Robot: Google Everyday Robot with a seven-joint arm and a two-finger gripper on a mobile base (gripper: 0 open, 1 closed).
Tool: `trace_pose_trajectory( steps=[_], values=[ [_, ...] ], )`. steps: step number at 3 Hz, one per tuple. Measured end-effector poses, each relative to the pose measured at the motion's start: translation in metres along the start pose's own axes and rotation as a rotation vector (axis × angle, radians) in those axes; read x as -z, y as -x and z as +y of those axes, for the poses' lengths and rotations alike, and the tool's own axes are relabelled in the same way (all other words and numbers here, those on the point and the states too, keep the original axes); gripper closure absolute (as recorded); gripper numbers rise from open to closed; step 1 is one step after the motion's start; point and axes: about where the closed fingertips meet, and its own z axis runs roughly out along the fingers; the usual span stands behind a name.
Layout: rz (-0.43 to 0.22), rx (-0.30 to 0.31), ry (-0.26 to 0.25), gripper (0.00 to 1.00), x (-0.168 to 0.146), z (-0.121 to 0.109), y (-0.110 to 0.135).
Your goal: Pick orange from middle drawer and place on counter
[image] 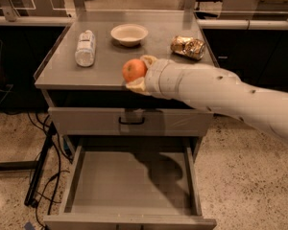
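Note:
The orange [133, 70] is held in my gripper [137, 73], which is shut on it from the right, one finger above and one below. It hangs at the front edge of the counter [62, 73], about level with the worktop. My white arm reaches in from the right. The middle drawer [129, 180] stands pulled open below, its grey floor bare with only the arm's shadow on it.
On the counter lie a plastic bottle [85, 48] at the left, a white bowl [129, 34] at the back middle and a golden foil snack bag [187, 47] at the right. The closed top drawer front [129, 121] has a black handle. Cables lie on the floor at the left.

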Motion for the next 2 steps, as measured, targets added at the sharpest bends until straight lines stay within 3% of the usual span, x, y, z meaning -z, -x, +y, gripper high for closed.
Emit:
trace_pose_trajectory(
  steps=[1, 2],
  values=[
    [-0.04, -0.067, -0.078, 1.0, -0.0275, -0.0656, 0.0193],
    [-0.04, -0.067, -0.078, 1.0, -0.0275, -0.0656, 0.0194]
  ],
)
